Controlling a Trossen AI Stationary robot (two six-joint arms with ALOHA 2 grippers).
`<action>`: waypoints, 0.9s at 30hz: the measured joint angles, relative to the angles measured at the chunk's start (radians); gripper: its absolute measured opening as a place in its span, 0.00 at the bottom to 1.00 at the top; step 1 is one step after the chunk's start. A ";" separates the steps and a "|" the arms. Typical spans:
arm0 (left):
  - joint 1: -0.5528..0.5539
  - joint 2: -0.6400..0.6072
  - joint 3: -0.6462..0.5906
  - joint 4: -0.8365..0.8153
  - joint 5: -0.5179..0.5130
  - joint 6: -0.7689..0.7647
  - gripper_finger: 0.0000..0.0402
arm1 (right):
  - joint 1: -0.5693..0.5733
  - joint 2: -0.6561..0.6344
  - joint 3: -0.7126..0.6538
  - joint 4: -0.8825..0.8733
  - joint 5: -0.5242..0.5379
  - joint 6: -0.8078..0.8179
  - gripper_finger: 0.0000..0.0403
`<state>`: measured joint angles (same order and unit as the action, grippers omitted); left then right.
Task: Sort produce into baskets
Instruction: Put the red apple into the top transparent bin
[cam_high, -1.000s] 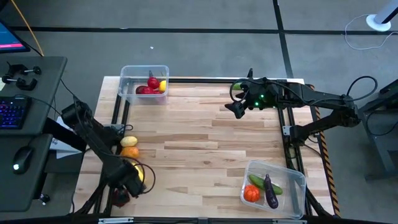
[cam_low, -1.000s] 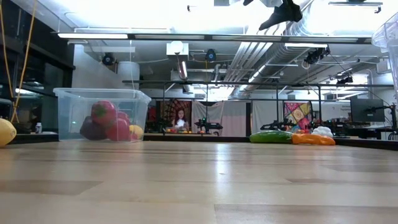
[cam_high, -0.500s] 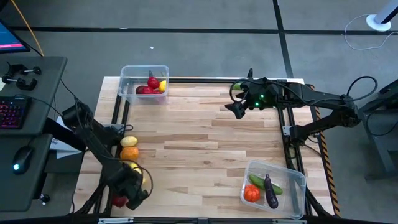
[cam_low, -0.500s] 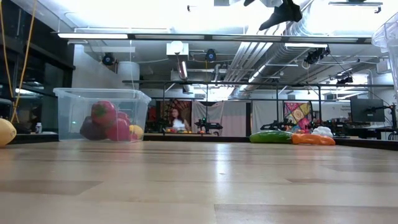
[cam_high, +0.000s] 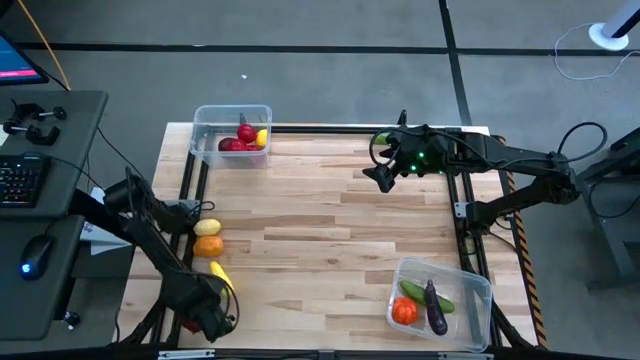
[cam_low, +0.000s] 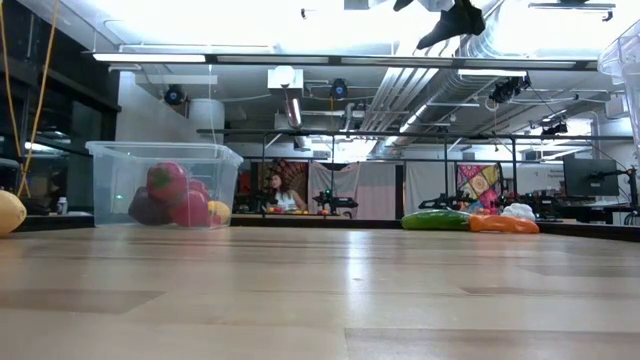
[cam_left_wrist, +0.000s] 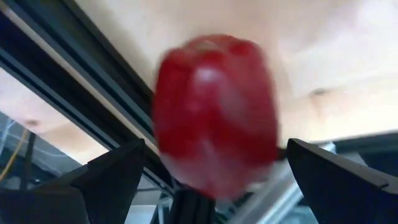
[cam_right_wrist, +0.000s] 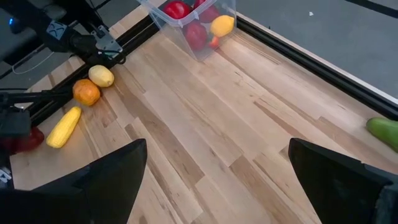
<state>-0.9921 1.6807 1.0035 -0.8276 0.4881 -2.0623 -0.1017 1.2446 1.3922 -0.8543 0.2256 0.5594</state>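
**Left arm lines up on the red pepper**

Bottom left of the high view, the left gripper (cam_high: 212, 322) has dropped to the table's near corner, beyond the long yellow vegetable (cam_high: 221, 277) it covered a second ago. Fingers spread wide, gripping nothing, straddling the glossy red toy pepper (cam_left_wrist: 214, 112), likely for a pick. The right gripper (cam_high: 381, 176) waits upper centre, also wide open and empty. The clear plastic fruit tub (cam_high: 232, 133) sits upper left.

Grey floor (cam_high: 330, 60); desk (cam_high: 50, 150) with keyboard (cam_high: 20, 180).
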 joint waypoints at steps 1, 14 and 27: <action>0.003 0.010 0.000 -0.004 0.004 -0.003 0.94 | 0.000 0.000 0.000 -0.001 0.000 0.000 0.95; 0.024 0.036 -0.008 0.049 -0.174 -0.084 0.93 | 0.000 0.000 0.001 -0.032 -0.014 0.000 0.95; 0.055 -0.124 0.039 0.081 -0.300 0.196 0.68 | 0.000 0.000 0.001 -0.044 -0.013 0.000 0.95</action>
<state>-0.9369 1.5566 1.0420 -0.7465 0.1880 -1.8660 -0.1017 1.2446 1.3933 -0.8983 0.2127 0.5598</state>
